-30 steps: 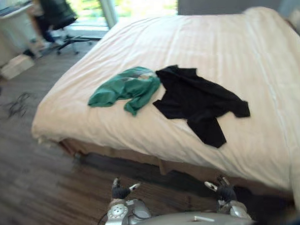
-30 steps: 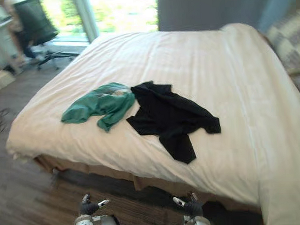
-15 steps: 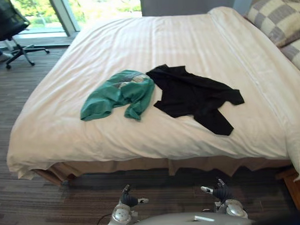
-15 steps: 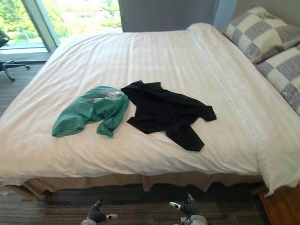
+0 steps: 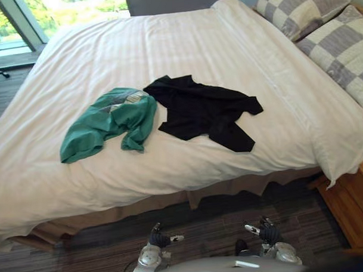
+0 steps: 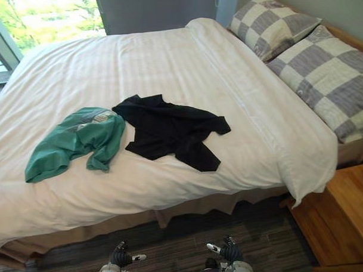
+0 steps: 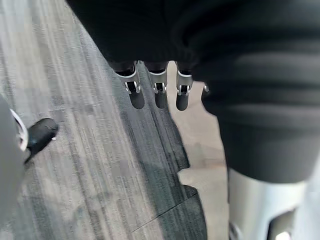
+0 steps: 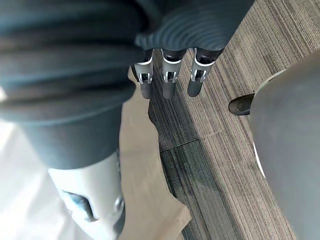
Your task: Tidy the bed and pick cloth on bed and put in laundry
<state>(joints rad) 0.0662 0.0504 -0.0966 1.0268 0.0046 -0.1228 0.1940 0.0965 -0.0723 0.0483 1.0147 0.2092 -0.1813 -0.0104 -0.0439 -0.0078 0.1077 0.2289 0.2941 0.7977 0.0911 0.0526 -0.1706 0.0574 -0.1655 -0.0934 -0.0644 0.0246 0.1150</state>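
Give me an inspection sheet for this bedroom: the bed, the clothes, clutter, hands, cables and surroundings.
Surface: bed, white cover mostly smooth.
Job's things: green cloth and black cloth lie crumpled side by side on the cover, edges appearing to touch.
Clutter: nothing seen.
Hands: left hand and right hand both open and empty, low over the floor in front of the bed.
Cables: nothing seen.
Surroundings: two checked pillows at the bed's right end, wooden nightstand near them, window beyond the far left.

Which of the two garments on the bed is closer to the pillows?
The black shirt; it lies between the green top and the checked pillows.
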